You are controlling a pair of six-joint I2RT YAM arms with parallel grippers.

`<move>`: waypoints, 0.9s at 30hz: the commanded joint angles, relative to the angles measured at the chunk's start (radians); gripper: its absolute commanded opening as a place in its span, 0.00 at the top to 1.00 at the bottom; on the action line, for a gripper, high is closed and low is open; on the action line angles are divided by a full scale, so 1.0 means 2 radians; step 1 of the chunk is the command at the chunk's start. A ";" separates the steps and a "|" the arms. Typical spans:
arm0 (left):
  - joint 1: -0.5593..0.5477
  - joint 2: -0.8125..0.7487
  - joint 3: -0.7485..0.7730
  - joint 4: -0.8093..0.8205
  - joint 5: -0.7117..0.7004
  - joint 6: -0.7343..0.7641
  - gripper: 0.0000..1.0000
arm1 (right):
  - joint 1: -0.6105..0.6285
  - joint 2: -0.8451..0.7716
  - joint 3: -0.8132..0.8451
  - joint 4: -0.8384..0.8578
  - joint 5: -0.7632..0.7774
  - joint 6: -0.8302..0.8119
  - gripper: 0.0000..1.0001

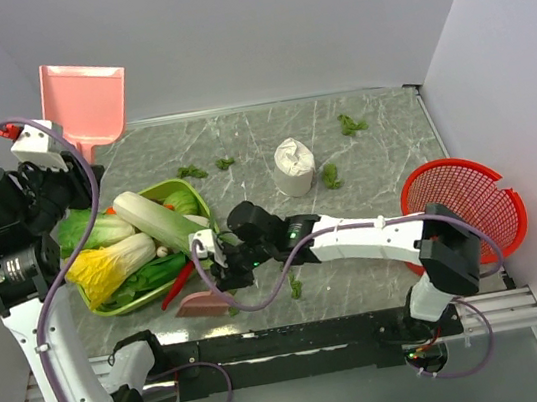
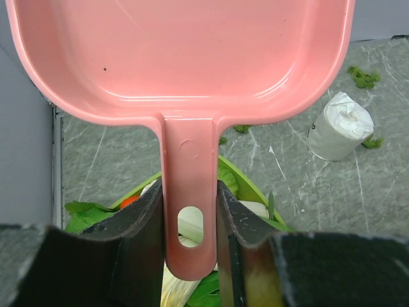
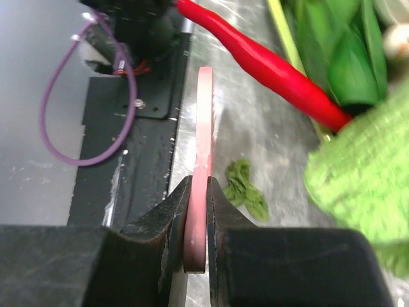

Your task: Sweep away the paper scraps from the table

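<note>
My L gripper [image 2: 190, 214] is clamped on the pink dustpan [image 1: 83, 99] handle, pan raised at the table's [image 1: 393, 157] far-L corner. My R gripper [image 3: 198, 192] pinches a thin pink piece [image 3: 204, 121] near the front edge. Paper scraps [image 1: 349, 125] lie scattered on the table: 2 far R, 2 behind the green tray [image 1: 200, 203], 1 just beside the pink piece.

Left arm [image 1: 55, 364], right arm [image 1: 365, 237]: white shells, black joints. Purple cables [image 1: 98, 201] loop along both. Red connector [image 1: 5, 130] at left wrist. Left gripper [image 2: 189, 192] matte black
</note>
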 commanded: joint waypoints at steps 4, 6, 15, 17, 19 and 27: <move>0.002 -0.008 0.018 0.002 0.037 0.015 0.99 | -0.046 -0.092 -0.094 -0.003 0.058 0.052 1.00; 0.003 -0.007 0.018 -0.002 0.024 0.014 0.99 | -0.075 -0.112 -0.118 -0.038 0.059 0.067 1.00; 0.002 -0.018 0.000 0.004 0.028 0.024 0.99 | -0.205 -0.295 -0.155 -0.160 -0.044 -0.003 1.00; 0.002 -0.022 -0.013 0.006 0.030 0.027 0.99 | -0.196 -0.338 -0.177 -0.147 -0.073 -0.006 1.00; 0.002 -0.027 -0.025 0.001 0.028 0.032 0.99 | -0.182 -0.344 -0.188 -0.146 -0.059 -0.002 1.00; 0.001 -0.011 -0.017 -0.062 0.059 0.096 0.99 | -0.178 -0.280 -0.200 -0.205 -0.094 -0.049 1.00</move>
